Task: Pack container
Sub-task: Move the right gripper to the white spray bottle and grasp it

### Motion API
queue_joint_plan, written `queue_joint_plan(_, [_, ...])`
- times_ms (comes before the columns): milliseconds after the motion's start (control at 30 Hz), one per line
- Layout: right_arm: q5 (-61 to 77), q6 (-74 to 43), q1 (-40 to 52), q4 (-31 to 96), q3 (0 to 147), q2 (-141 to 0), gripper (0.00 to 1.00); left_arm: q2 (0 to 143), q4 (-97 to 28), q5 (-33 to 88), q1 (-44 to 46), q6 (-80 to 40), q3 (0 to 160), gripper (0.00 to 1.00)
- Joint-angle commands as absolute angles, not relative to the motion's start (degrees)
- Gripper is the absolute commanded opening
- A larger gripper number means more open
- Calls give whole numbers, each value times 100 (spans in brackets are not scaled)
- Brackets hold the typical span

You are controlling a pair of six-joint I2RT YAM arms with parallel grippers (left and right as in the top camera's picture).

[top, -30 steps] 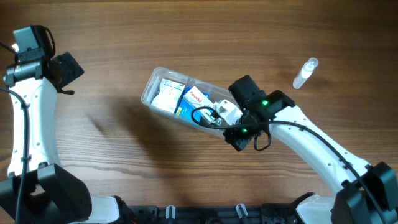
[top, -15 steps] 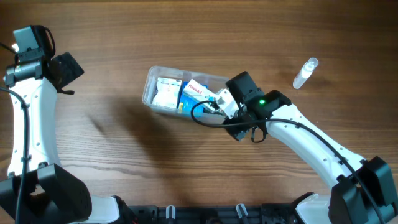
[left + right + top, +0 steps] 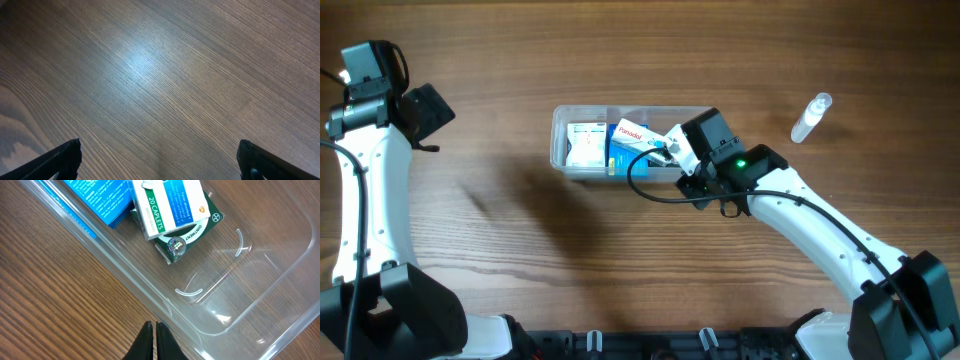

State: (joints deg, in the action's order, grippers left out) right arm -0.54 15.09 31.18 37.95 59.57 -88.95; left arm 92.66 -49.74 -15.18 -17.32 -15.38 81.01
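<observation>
The left arm (image 3: 368, 190) and right arm (image 3: 825, 228) have white links and black joints. A green light (image 3: 742, 165) glows beside a looping black cable (image 3: 630, 178).

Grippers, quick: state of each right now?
Left gripper: open, holding nothing.
Right gripper: shut, holding nothing; its tips sit just outside the container wall.

All I've got under my left gripper is table (image 3: 480, 50): brown wood with fine straight grain, filling most of that wrist's view. My left wrist view shows a soft pale glare (image 3: 140, 62) on it. The overhead view shows dull, blurry shadows (image 3: 535, 215) across the middle.
</observation>
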Motion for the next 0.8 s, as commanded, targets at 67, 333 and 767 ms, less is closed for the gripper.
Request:
queue_joint_plan(67, [287, 1459, 3127, 3942, 6023, -8945, 4, 9168, -4960, -1592, -1743, -1529, 8138, 100])
queue_joint_plan(333, [556, 563, 3024, 5037, 6884, -8066, 5, 9168, -4960, -1592, -1743, -1527, 8138, 100])
queue_joint_plan(767, [108, -117, -301, 4748, 6987, -7376, 76, 9168, -4960, -1592, -1743, -1529, 8138, 100])
